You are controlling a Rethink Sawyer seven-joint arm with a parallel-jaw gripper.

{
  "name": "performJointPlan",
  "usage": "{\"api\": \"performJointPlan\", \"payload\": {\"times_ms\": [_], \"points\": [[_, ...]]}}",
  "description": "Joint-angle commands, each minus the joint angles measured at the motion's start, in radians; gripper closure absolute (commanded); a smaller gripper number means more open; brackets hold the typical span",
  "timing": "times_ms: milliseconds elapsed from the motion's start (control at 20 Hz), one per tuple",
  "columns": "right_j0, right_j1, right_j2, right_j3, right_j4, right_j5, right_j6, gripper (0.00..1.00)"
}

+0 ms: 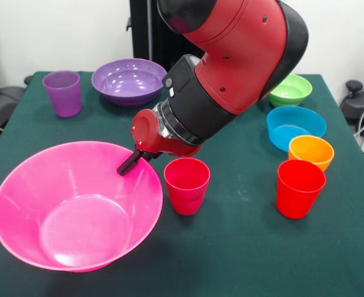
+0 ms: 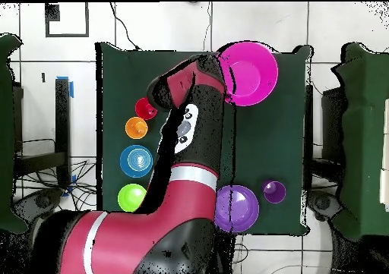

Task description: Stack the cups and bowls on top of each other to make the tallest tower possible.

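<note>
The gripper [image 1: 127, 166] shows only 1 dark tip at the rim of the huge pink bowl [image 1: 21, 185]; the bowl's wall hides the other, so how its jaws stand cannot be told. In the overhead view the arm hides the gripper and the magenta-pink cup [image 1: 186, 184] completely, along with part of the huge pink bowl's rim beside the table's middle and an edge of the large purple bowl [image 2: 241, 210]. The arm also covers part of the green bowl [image 1: 291, 90] in the front view. The front view's top edge cuts the arm off.
</note>
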Motion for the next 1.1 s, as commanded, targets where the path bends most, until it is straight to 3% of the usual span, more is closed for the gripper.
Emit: {"api": "performJointPlan", "payload": {"times_ms": [50, 1100], "points": [[0.008, 0.028, 0.096, -0.027, -0.058, 0.102, -0.338, 1.00], [0.008, 0.015, 0.093, -0.007, -0.070, 0.065, -0.314, 1.00]]}}
